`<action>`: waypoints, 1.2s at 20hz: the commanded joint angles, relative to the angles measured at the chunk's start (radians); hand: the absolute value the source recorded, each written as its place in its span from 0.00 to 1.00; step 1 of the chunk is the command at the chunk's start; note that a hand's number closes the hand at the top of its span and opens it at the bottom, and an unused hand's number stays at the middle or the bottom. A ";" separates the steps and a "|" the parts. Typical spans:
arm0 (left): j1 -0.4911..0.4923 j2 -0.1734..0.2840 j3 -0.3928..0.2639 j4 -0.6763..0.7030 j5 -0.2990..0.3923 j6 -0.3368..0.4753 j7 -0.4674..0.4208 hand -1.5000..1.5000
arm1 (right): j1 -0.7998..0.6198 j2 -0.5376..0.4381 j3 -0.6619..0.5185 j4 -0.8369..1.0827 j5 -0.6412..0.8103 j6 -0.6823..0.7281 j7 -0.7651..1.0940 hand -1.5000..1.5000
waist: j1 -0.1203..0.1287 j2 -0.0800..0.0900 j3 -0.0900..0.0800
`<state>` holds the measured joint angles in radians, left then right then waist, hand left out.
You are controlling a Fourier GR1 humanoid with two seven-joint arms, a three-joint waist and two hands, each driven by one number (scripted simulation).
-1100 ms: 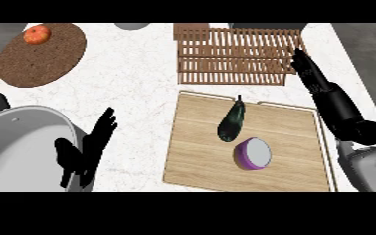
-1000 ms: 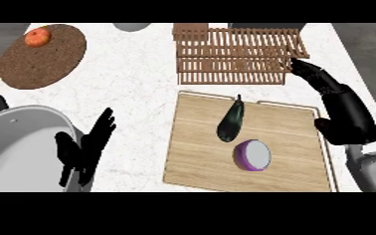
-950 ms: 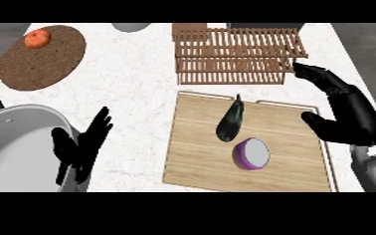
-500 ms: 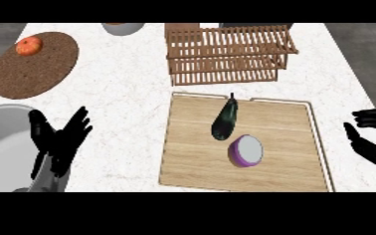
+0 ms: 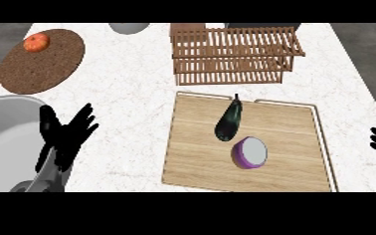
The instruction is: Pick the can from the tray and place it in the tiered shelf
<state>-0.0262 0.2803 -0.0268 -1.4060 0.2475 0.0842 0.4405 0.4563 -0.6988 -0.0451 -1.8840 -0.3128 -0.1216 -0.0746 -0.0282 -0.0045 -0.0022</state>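
The can is purple with a pale top and rests on the wooden tray, just to the near side of the tray's middle. Just above-left of it on the same tray lies a dark eggplant. The tiered shelf of wooden slats stands behind the tray and holds nothing that I can see. My left hand rests at the lower left, fingers up, well apart from the tray. Only a sliver of my right hand shows at the right edge, away from the can.
A round cork mat with an orange fruit lies at the far left. A grey bowl sits at the counter's back edge. A large grey round vessel shows at the left edge beside my left hand.
My right hand has drawn back from beside the shelf down to the right edge, nearly out of view. The can and eggplant have not moved on the tray.
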 commanded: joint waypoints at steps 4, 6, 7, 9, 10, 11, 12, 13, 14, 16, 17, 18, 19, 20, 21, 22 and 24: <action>0.004 -0.028 0.031 0.008 -0.042 -0.009 -0.107 0.50 | 0.083 -0.113 0.022 -0.329 0.007 0.031 0.287 0.00 | 0.018 0.003 -0.001; 0.000 -0.042 0.029 0.022 -0.053 -0.033 -0.123 0.50 | 0.020 -0.170 0.010 -0.409 0.011 -0.009 0.450 0.00 | 0.029 0.006 -0.003; 0.000 -0.036 0.037 0.005 -0.046 -0.047 -0.105 0.50 | 0.038 -0.191 0.020 -0.433 0.055 -0.010 0.480 0.00 | 0.027 0.005 -0.002; -0.027 -0.048 0.046 -0.016 -0.051 -0.037 -0.068 0.50 | -0.040 -0.192 0.040 -0.509 0.054 -0.103 0.669 0.00 | 0.041 0.007 -0.003; 0.016 -0.060 0.032 0.006 -0.085 -0.047 -0.126 0.50 | -0.070 -0.211 0.052 -0.492 0.078 -0.112 0.720 0.00 | 0.048 0.009 -0.002; -0.031 -0.019 0.084 -0.004 -0.043 -0.079 -0.075 0.50 | -0.107 -0.203 0.076 -0.474 0.106 -0.130 0.753 0.00 | 0.049 0.009 -0.001; 0.021 -0.071 0.039 -0.002 -0.093 -0.058 -0.133 0.50 | -0.134 -0.222 0.081 -0.480 0.123 -0.140 0.810 0.00 | 0.053 0.010 -0.002; -0.054 -0.054 0.075 0.025 -0.062 -0.077 -0.086 0.50 | -0.179 -0.227 0.121 -0.526 0.155 -0.185 0.892 0.00 | 0.057 0.013 -0.003; -0.017 -0.052 0.074 0.014 -0.074 -0.098 -0.124 0.50 | -0.205 -0.212 0.168 -0.488 0.204 -0.200 0.907 0.00 | 0.063 0.012 -0.002; -0.008 -0.092 0.058 0.008 -0.113 -0.057 -0.107 0.50 | -0.219 -0.239 0.200 -0.486 0.259 -0.183 0.989 0.00 | 0.051 0.009 -0.001; -0.046 -0.093 0.068 0.029 -0.103 -0.079 -0.106 0.50 | -0.279 -0.243 0.211 -0.434 0.268 -0.171 1.010 0.00 | 0.054 0.012 -0.001; -0.094 -0.045 0.110 0.020 -0.075 -0.105 -0.042 0.50 | -0.327 -0.227 0.270 -0.446 0.309 -0.200 1.077 0.00 | 0.063 0.013 -0.001; 0.001 -0.090 0.075 0.017 -0.103 -0.116 -0.122 0.50 | -0.375 -0.244 0.247 -0.456 0.267 -0.174 1.159 0.00 | 0.063 0.011 -0.001; -0.031 -0.083 0.092 0.030 -0.119 -0.105 -0.127 0.50 | -0.382 -0.220 0.295 -0.419 0.305 -0.171 1.146 0.00 | 0.058 0.011 -0.001; -0.070 -0.097 0.099 0.054 -0.114 -0.098 -0.092 0.50 | -0.454 -0.210 0.332 -0.425 0.301 -0.161 1.211 0.00 | 0.060 0.012 -0.001; -0.062 -0.114 0.086 0.040 -0.142 -0.086 -0.102 0.50 | -0.469 -0.202 0.356 -0.358 0.312 -0.143 1.200 0.00 | 0.067 0.014 -0.001; -0.015 -0.123 0.094 0.018 -0.143 -0.113 -0.117 0.50 | -0.510 -0.159 0.437 -0.334 0.364 -0.144 1.246 0.00 | 0.068 0.011 -0.001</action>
<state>-0.0707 0.1852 0.0642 -1.3922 0.1270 -0.0615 0.4604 0.0430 -0.8983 0.2791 -2.2724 -0.0155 -0.2687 1.0268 0.0361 0.0069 -0.0037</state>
